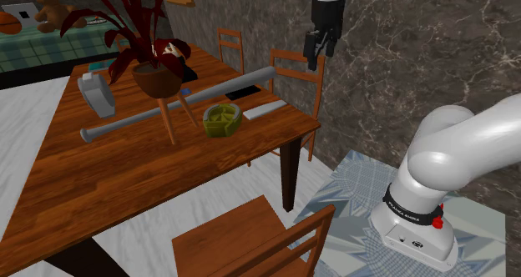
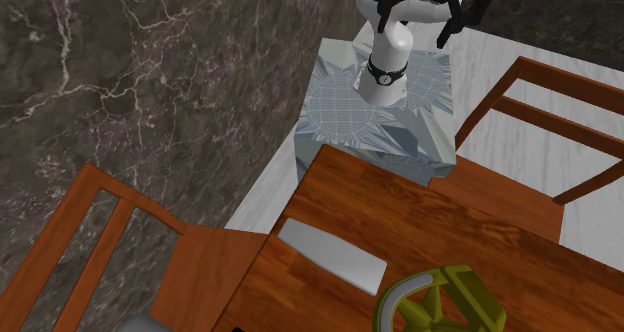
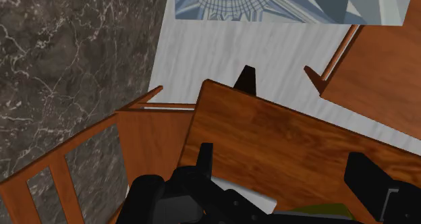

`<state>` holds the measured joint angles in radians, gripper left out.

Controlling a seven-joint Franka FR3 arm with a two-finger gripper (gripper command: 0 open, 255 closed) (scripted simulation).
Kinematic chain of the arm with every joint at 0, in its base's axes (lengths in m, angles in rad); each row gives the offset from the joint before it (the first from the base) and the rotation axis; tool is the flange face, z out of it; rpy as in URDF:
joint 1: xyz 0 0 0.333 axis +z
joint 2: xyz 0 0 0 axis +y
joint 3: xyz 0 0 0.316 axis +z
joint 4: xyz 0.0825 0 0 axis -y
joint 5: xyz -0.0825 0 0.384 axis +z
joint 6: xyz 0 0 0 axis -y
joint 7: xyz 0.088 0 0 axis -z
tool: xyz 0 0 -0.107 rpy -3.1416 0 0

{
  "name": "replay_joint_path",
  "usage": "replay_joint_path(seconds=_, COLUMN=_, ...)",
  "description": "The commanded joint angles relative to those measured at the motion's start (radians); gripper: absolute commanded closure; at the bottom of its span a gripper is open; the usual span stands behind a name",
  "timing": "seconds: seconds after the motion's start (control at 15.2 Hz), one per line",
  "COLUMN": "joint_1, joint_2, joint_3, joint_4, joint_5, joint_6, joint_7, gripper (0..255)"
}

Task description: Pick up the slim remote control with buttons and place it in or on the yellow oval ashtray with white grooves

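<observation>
1. High over the table corner nearest the marble wall, your gripper (image 1: 316,58) (image 3: 282,155) hangs with its two black fingers spread wide. They hold nothing, and in the wrist view bare wood shows in the gap.
2. Below it, the slim grey remote control (image 1: 265,110) (image 2: 332,253) lies flat on the table, close to the edge that faces the wall and well clear of the fingers.
3. Just beside the remote, a little further in from that edge, sits the olive-yellow ashtray (image 1: 222,118) (image 2: 450,298). A narrow strip of wood separates the two.
4. You are working over a glossy, reddish-brown wooden table (image 1: 125,175).
   - A long grey baseball bat (image 1: 175,110) lies across it beyond the ashtray, its thick end next to a flat black object (image 1: 242,93).
   - A dark-red plant in a brown pot (image 1: 159,77) stands on wooden legs over the bat.
   - A grey jug-like container (image 1: 96,94) sits toward the shoulder view's left.
5. One wooden chair (image 1: 296,71) stands between table and wall, under the gripper. Another (image 1: 250,242) fills the shoulder view's foreground.
6. Around you are a dark, white-veined marble wall (image 1: 417,42) and a pale floor (image 1: 200,213). The arm's stand (image 2: 340,115) has a blue-grey patterned top.
7. Far back, a brown teddy bear (image 1: 52,7) sits on a green checked cloth.
</observation>
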<state>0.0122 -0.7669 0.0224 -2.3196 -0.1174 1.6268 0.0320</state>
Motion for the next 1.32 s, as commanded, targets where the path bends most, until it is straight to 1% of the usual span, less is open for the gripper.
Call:
replay_joint_path(seconds=0.0, joint_1=0.0, joint_2=0.0, joint_3=0.0, joint_4=0.0, joint_5=0.0, joint_6=0.0, joint_7=0.0, gripper=0)
replay_joint_path(seconds=0.33, joint_1=0.04, joint_2=0.105, joint_3=-0.126, joint_4=-0.026, joint_5=-0.048, joint_6=0.138, joint_7=-0.257, gripper=0)
replay_joint_path(seconds=0.66, joint_1=0.087, joint_2=0.257, joint_3=-0.242, joint_4=-0.002, joint_5=-0.064, joint_6=0.269, joint_7=-0.513, gripper=0)
replay_joint_path(seconds=0.99, joint_1=0.141, joint_2=0.442, joint_3=-0.34, joint_4=0.066, joint_5=-0.033, joint_6=0.38, joint_7=-0.778, gripper=0)
replay_joint_path(seconds=1.25, joint_1=0.178, joint_2=0.606, joint_3=-0.396, joint_4=0.145, joint_5=0.03, joint_6=0.447, joint_7=-0.998, gripper=0)
